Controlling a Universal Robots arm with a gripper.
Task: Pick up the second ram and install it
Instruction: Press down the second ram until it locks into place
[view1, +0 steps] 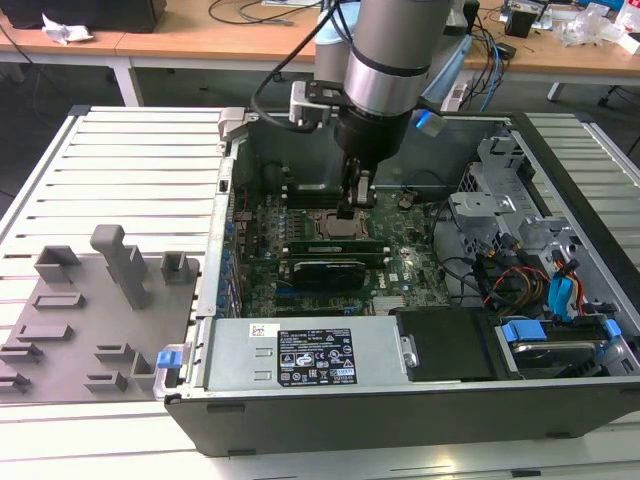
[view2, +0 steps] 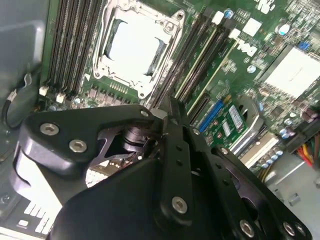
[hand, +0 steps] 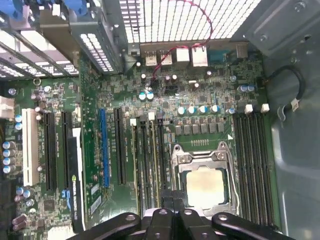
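My gripper (view1: 354, 205) hangs inside the open computer case, just over the square processor socket (view1: 335, 226). Its black fingers are drawn together with no gap showing in both wrist views (view2: 170, 112) (hand: 173, 205). Two thin green sticks stand in the black slots beside the socket. One of them, the second ram (view2: 200, 57) (hand: 151, 160) (view1: 330, 244), runs straight up to my fingertips. I cannot tell whether the fingers touch its end or hover just above it. The end of the stick under the fingers is hidden.
A grey plastic fixture (view1: 90, 300) with upright blocks lies on the slatted table at the exterior view's left. Inside the case (view1: 400, 415), more slots (hand: 252, 160) flank the socket, with cables and drive cages (view1: 520, 250) at the exterior view's right.
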